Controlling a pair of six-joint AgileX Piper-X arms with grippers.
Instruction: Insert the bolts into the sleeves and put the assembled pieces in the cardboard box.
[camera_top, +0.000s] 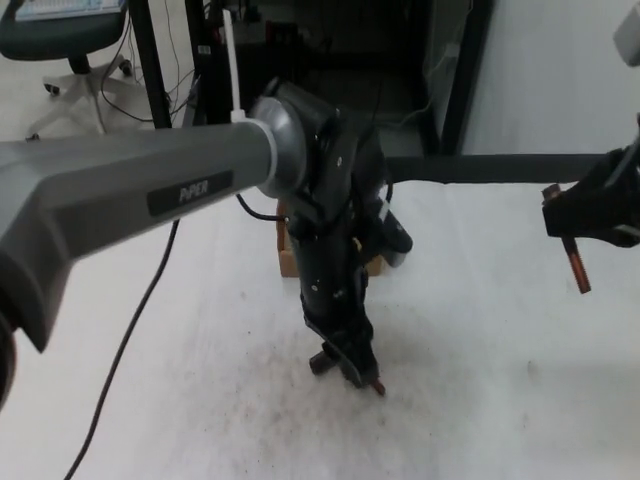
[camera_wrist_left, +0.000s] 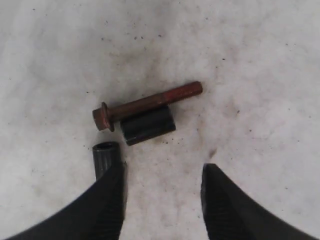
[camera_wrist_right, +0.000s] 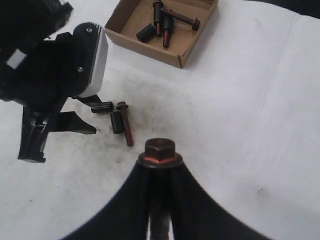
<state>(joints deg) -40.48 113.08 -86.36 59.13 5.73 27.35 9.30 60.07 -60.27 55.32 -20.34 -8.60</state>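
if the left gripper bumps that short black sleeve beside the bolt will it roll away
Probably. The short black sleeve lies on its side, so a nudge would likely roll it, though the bolt alongside it may block that direction. It looks like rigid metal, so the open left gripper should not deform it, but smooth walls could slip.

- You're looking at a robotics lab or workshop setup here, not anybody's home: there's a big grey robot arm (camera_top: 120, 190) hanging over the tabletop (camera_top: 480, 400).
- That tabletop has a white cover speckled with rusty grime, and a rusty bolt (camera_wrist_left: 147, 104) and a dark sleeve (camera_wrist_left: 148, 125) are lying right on it.
- A black cable (camera_top: 125, 340) trails across the cover.
- Out back you get a wheeled office chair (camera_top: 60, 35) on a pale floor, black frame posts (camera_top: 150, 60) and more wires.
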